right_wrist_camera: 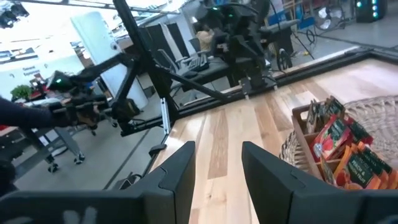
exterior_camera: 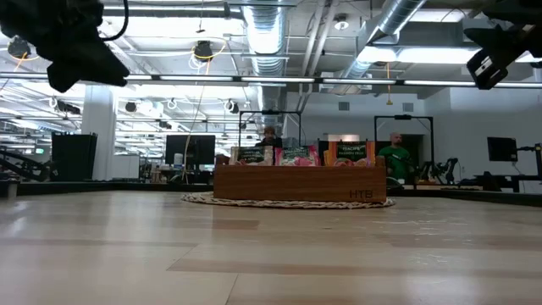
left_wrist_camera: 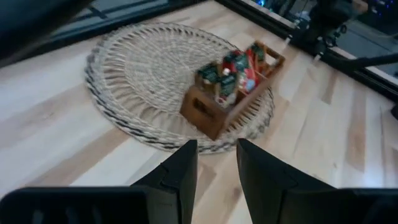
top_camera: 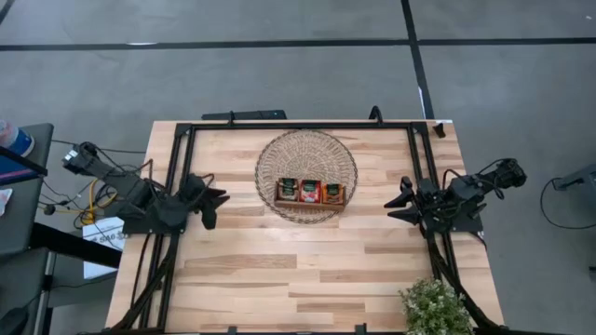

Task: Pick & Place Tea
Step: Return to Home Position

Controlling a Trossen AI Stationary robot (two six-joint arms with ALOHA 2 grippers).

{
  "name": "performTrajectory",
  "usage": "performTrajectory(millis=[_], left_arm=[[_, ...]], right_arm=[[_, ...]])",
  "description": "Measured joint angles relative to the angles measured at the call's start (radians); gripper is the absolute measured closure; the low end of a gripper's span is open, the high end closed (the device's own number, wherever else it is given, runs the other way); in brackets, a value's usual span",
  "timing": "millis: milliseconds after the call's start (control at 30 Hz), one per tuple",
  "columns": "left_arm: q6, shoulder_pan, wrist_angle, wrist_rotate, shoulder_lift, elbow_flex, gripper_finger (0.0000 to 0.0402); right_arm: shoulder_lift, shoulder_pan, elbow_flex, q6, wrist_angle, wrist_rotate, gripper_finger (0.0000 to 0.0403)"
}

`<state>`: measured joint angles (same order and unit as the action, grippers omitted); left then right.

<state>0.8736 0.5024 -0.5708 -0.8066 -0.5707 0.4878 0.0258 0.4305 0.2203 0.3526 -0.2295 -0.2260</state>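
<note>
The table [top_camera: 279, 270] bore the round wicker basket [top_camera: 306, 149], which lay under the wooden tray [top_camera: 311, 204] and reached mostly behind it. The left gripper [left_wrist_camera: 216, 144] hung well to the tray's left and the right gripper [right_wrist_camera: 217, 148] well to its right, each with fingers parted and empty. The tea [top_camera: 310, 191] filled the tray. In the low view only the sachet tops cleared its wall, their print unreadable. The tray's front carried the letters [exterior_camera: 360, 195] "HTB".
</note>
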Motion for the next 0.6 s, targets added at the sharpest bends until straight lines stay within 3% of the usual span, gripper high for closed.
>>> performTrajectory(millis=[433,600], left_arm=[[-0.268,-0.11,0.014,0.007,0.402,-0.044,0.0298],[-0.35,-0.121,0.174,0.082,0.446,-0.129,0.0298]], right_arm=[[-0.023,-0.001,0.061,-0.177,0.056,0.078,0.028],[-0.023,-0.001,0.06,-0.178,0.051,0.092,0.028]])
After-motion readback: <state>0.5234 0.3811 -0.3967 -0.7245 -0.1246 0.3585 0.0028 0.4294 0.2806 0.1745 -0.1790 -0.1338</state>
